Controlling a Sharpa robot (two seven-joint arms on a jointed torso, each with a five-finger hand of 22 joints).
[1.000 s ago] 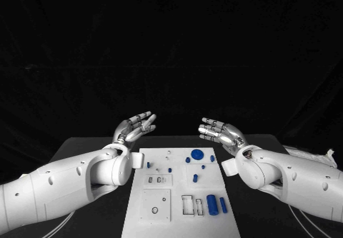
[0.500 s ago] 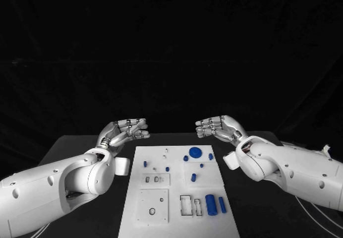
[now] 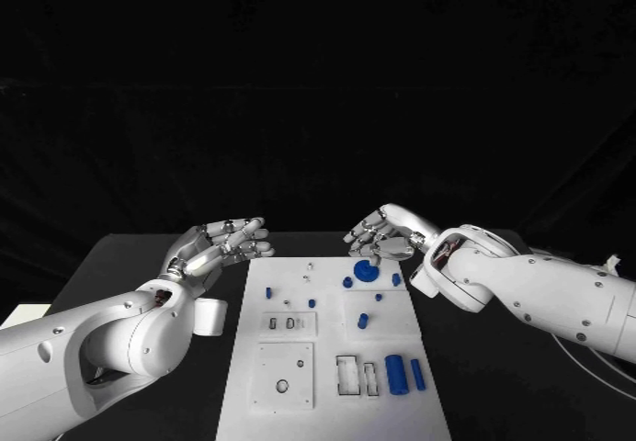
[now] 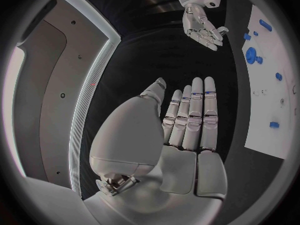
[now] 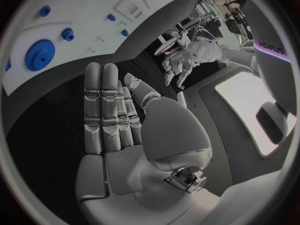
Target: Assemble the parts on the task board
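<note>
The white task board (image 3: 332,363) lies in the middle of the black table. A blue gear (image 3: 366,269) sits at its far end, and a thick blue cylinder (image 3: 395,374) with a thinner one (image 3: 417,374) lies near its front right. Small blue pegs (image 3: 362,321) stand between them. My right hand (image 3: 384,234) hovers well above the far end by the gear, holding nothing. My left hand (image 3: 222,243) hangs off the board's far left corner, also empty. The wrist views show the left hand (image 4: 181,130) and the right hand (image 5: 119,120) with straight fingers, and the gear (image 5: 39,55).
Rectangular slots (image 3: 356,377) and a square plate with a hole (image 3: 285,375) are on the board's near half. Black table (image 3: 132,266) extends on both sides of the board. My forearms flank the board's edges.
The camera view has shifted. The right hand has tipped forward, come down and moved left over the board's far end near the gear.
</note>
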